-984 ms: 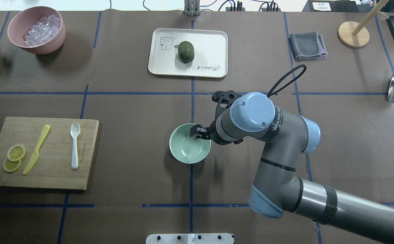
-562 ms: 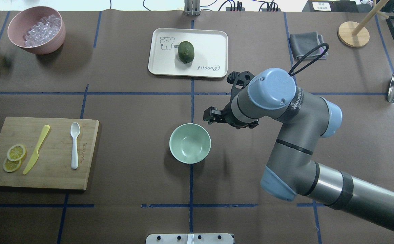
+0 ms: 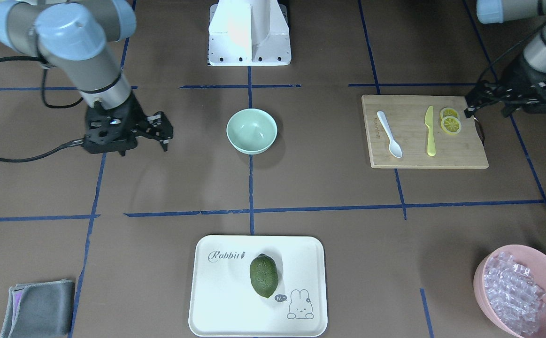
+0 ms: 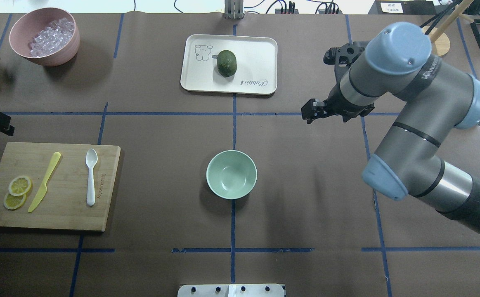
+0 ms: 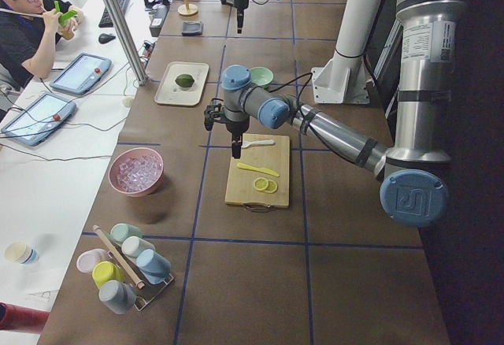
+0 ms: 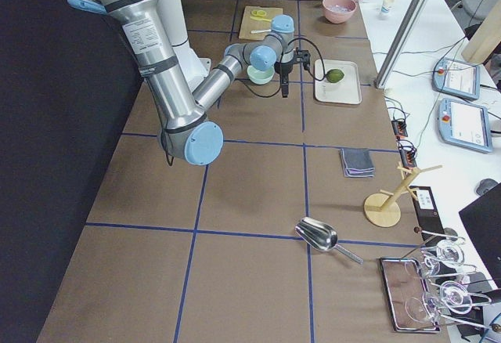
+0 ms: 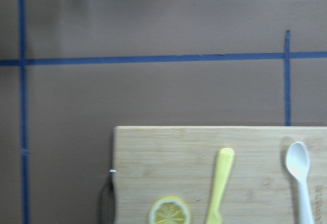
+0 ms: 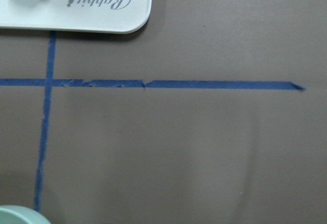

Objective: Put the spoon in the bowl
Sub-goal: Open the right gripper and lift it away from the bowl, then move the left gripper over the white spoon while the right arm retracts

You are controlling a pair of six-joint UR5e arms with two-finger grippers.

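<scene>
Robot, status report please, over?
Right gripper open, empty. Left gripper near wooden cutting board, jaws unclear. Small white plastic spoon lies on board; pale mint-green bowl empty. Nothing lies between.

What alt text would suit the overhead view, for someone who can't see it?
A small white plastic spoon lies on a wooden cutting board at left, beside a yellow-green plastic knife; a small round mint-green bowl sits empty mid-table. The right gripper hangs apart from both, holding nothing.

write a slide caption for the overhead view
Spoon lies on the cutting board, mint bowl sits empty, right gripper apart from both.
</scene>
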